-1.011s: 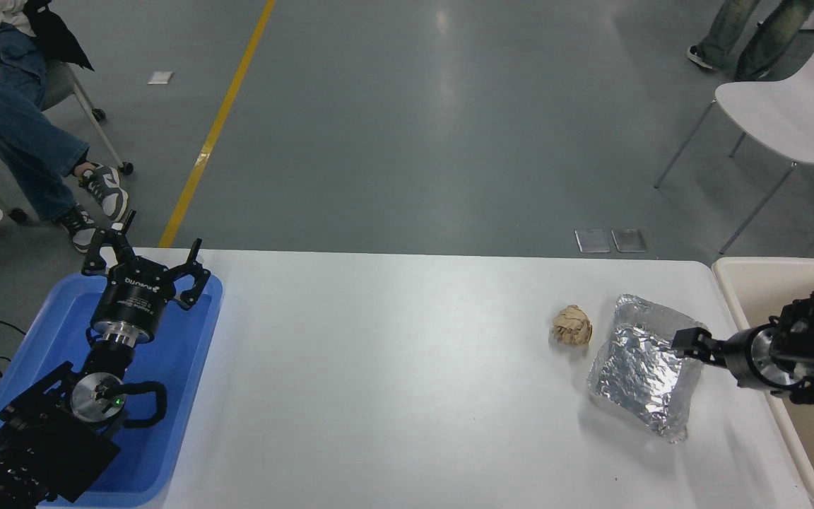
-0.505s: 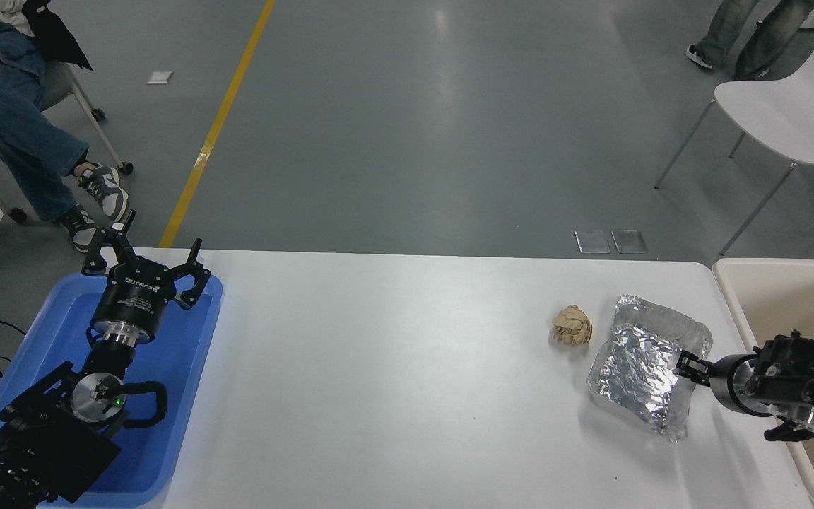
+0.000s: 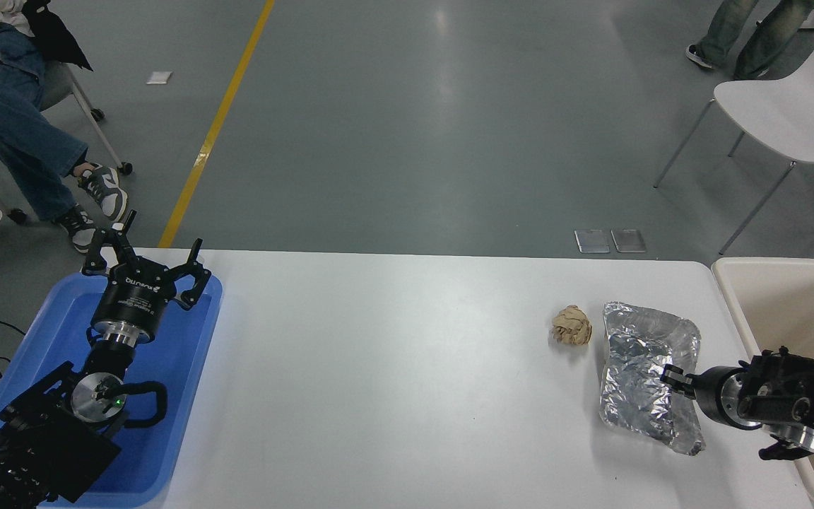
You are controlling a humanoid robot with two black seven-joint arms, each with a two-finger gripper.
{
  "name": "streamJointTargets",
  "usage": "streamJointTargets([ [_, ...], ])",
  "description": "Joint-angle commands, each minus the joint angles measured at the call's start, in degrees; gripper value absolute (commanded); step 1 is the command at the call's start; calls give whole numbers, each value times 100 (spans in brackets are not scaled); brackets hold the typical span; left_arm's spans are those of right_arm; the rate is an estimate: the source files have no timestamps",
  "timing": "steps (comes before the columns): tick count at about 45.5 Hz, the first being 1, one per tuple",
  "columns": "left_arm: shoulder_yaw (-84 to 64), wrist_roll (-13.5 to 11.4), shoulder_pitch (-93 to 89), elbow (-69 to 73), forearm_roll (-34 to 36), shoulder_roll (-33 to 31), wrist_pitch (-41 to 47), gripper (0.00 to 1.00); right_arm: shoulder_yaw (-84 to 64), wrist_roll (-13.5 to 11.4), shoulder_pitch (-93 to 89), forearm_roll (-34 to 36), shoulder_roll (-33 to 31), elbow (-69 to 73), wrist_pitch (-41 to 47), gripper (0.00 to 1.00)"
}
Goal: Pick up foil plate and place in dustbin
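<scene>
The crinkled silver foil plate (image 3: 644,367) lies on the white table (image 3: 393,367) at the right, just right of a small crumpled tan paper ball (image 3: 571,325). My right gripper (image 3: 674,377) comes in low from the right edge, with its narrow fingers pinched on the plate's right side. The cream-beige dustbin (image 3: 739,297) stands at the table's right end, right behind my right arm. My left gripper (image 3: 144,260) is parked open over the blue tray (image 3: 188,396) at the lower left.
A white chair (image 3: 788,113) stands on the floor beyond the dustbin. A seated person's legs (image 3: 18,134) are at the top left, another person's legs (image 3: 753,35) at the top right, both away from the table.
My right gripper has come down and moved toward the table's front. The foil plate moved with it, still lying on the table but turned, a little further left and forward.
</scene>
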Motion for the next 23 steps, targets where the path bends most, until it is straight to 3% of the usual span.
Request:
streamJointTargets([
  [1, 5, 0, 0, -5, 0, -3, 0, 100, -24, 47, 9, -177, -13, -3, -84, 0],
  [23, 5, 0, 0, -5, 0, -3, -9, 100, -797, 47, 1150, -194, -1067, 541, 179, 0],
])
